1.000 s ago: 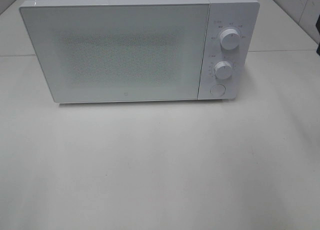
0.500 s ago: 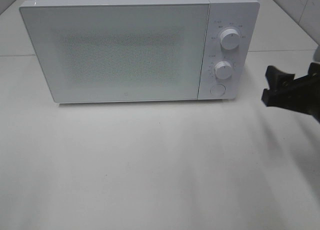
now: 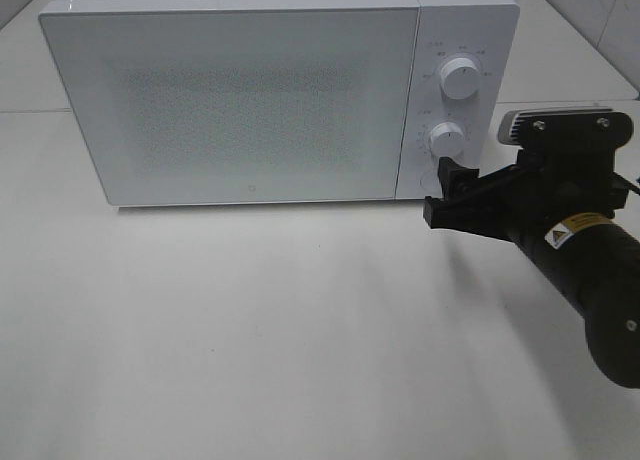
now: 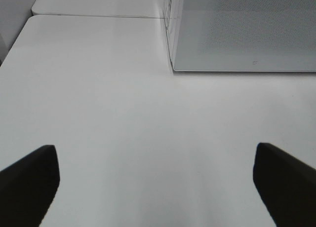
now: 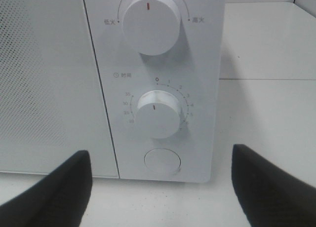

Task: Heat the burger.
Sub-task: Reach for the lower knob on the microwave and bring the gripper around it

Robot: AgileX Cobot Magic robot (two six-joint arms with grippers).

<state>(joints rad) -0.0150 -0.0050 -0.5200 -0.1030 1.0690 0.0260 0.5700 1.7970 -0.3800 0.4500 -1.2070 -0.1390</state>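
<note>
The burger is out of view in every frame. A white microwave (image 3: 240, 100) stands at the back of the table with its door (image 3: 235, 95) shut. My right gripper (image 3: 445, 193) is open, just in front of the control panel's lower part. In the right wrist view its fingers (image 5: 54, 192) flank the round button (image 5: 162, 161), below the timer knob (image 5: 157, 113) and the power knob (image 5: 150, 20). My left gripper (image 4: 158, 187) is open over bare table, with the microwave's near left corner (image 4: 174, 66) ahead of it. The left arm does not show in the exterior view.
The white table (image 3: 280, 330) spreads in front of the microwave. A seam between table sections (image 4: 98, 16) runs behind the microwave's left side. A tiled wall (image 3: 600, 20) rises at the back right.
The right arm has come in from the right edge and moved left up to the microwave's control panel. A second ago it was out of the exterior view.
</note>
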